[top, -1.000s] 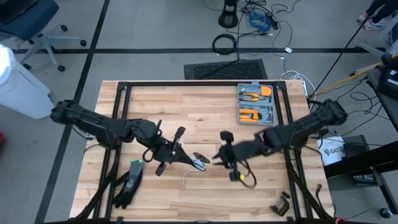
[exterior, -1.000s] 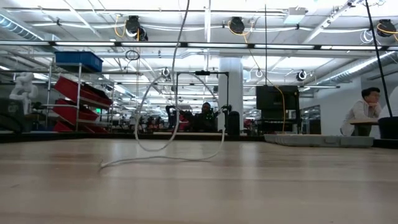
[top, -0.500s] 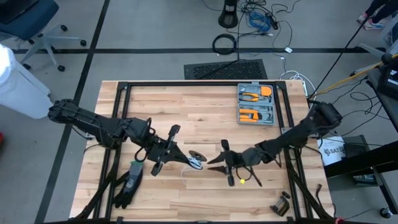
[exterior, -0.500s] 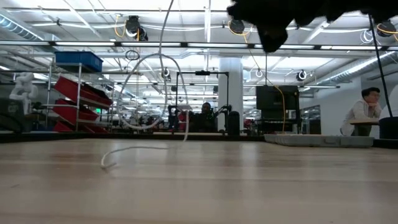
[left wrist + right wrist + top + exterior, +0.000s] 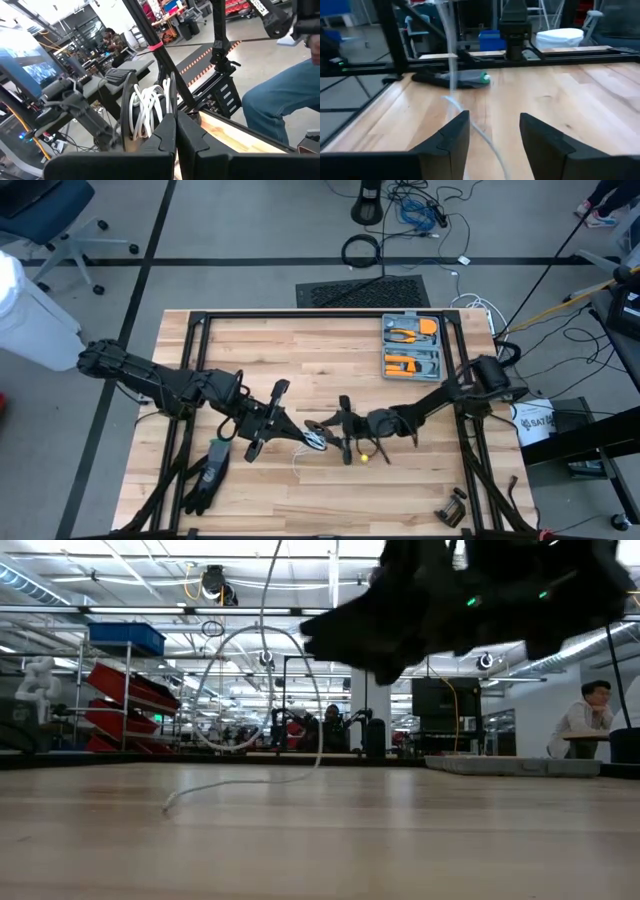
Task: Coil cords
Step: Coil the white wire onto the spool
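My left gripper [image 5: 303, 434] is shut on a small round dark bundle wound with white cord [image 5: 318, 438], left of the table's middle. The bundle also shows in the left wrist view [image 5: 145, 111]. A loose length of the white cord [image 5: 262, 690] loops down from the bundle. Its free end [image 5: 170, 802] lies on the table. My right gripper [image 5: 345, 432] is open, just right of the bundle. In the right wrist view the hanging cord [image 5: 452, 80] passes in front of and between its open fingers [image 5: 492, 137]. I cannot tell whether it touches them. My left gripper pinches the bundle between its two shut fingers at the near rim of the dark round part [image 5: 159, 125]. The fingers come slanting from the table's left. The bundle is clear of the table, and the loose cord hangs slack below it.
A grey case with orange tools [image 5: 412, 348] stands at the far right. A black glove [image 5: 208, 475] lies near the front left and also shows in the right wrist view [image 5: 451, 78]. A small dark object [image 5: 452, 507] lies near the front right corner. A black frame runs round the table.
My right gripper has gone toward the table's left, up to the bundle in my left gripper, and now fills the low view's top. The cord's loose loop has been drawn up, so less of it lies on the table.
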You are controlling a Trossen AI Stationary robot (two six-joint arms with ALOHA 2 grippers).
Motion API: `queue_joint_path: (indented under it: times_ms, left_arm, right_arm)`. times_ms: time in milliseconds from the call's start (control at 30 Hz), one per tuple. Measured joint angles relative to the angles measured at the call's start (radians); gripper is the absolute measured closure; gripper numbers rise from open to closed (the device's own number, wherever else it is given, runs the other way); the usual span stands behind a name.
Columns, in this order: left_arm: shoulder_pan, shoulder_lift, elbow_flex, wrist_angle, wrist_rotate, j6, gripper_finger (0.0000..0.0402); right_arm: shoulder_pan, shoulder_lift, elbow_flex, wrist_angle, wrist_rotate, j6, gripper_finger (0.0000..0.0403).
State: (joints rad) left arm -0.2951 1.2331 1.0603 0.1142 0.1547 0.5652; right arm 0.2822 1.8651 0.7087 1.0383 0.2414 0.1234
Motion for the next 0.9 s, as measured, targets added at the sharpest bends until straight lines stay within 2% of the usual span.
queue_joint_path:
  times_ms: [167,300,400,500,600,900]
  left_arm:
    - [0.0,0.0,0.0,-0.001,0.0,-0.001,0.0401]
    - [0.0,0.0,0.0,-0.009,0.0,-0.002,0.0401]
    - [0.0,0.0,0.0,-0.024,-0.008,-0.004,0.0401]
    - [0.0,0.0,0.0,-0.036,-0.032,-0.008,0.0401]
    - [0.0,0.0,0.001,-0.049,-0.075,-0.009,0.0401]
    - [-0.024,-0.021,0.001,-0.028,-0.206,-0.005,0.0401]
  right_arm:
    - [-0.023,0.091,0.085,0.002,-0.051,-0.035,0.0253]
    - [-0.026,0.131,0.145,-0.074,-0.097,-0.037,0.0276]
    - [-0.026,0.133,0.164,-0.125,-0.109,-0.042,0.0308]
    - [-0.024,0.116,0.165,-0.175,-0.12,-0.039,0.0361]
    - [-0.009,0.069,0.165,-0.344,-0.136,-0.016,0.0395]
    - [0.085,-0.079,0.165,-0.824,-0.102,0.141,0.04]
